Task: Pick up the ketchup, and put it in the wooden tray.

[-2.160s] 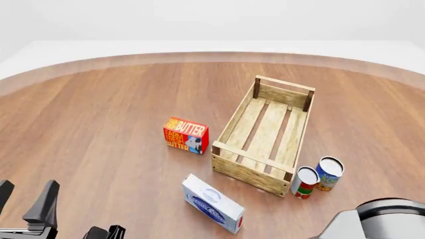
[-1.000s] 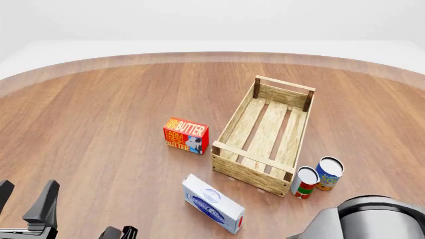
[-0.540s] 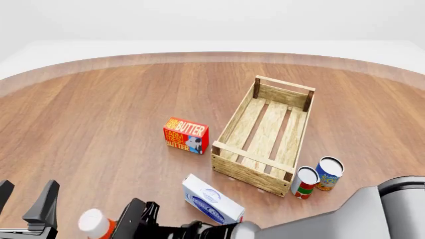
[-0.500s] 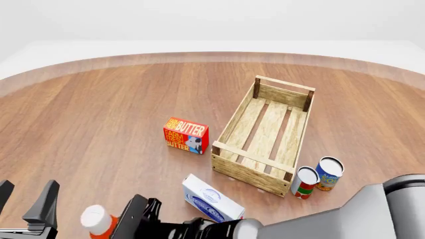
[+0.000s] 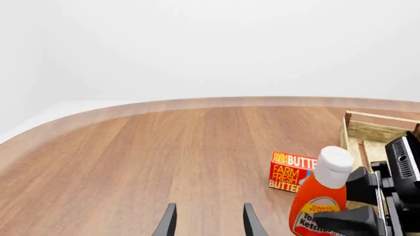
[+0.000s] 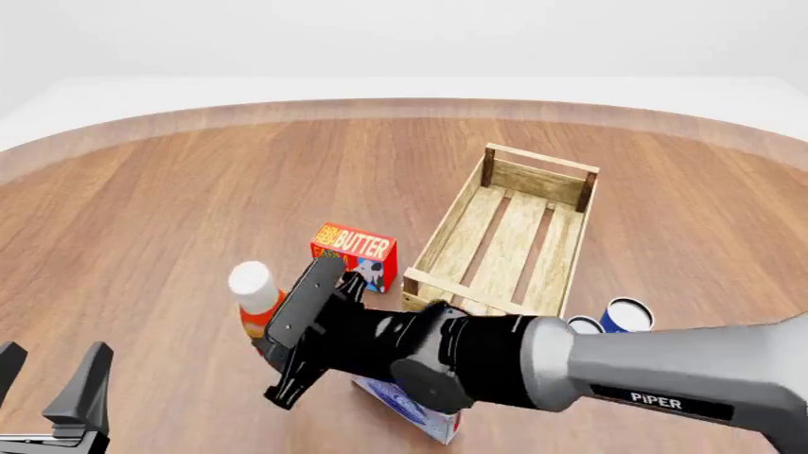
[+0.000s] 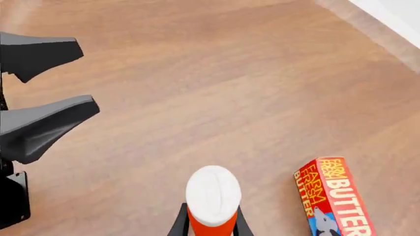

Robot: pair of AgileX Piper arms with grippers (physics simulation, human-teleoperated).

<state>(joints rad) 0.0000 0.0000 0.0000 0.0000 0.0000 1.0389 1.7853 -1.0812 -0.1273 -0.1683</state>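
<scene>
Butter box (image 6: 355, 255), red-orange, left of the crate: "FARM FRESH BUTTER" in yellow and white lettering. Right arm (image 6: 657, 374), grey casing at near right: "PiPER" in white. Ketchup (image 5: 320, 201) label: "TOMATO KETCHUP", partly cut off. Print on the white-blue box (image 6: 411, 402) too small to read.

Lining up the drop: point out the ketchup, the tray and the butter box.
ketchup (image 6: 252, 281), front view, on its white cap.
tray (image 6: 540, 182), front view, on the far end board.
butter box (image 6: 358, 249), front view, on its printed front face.
</scene>
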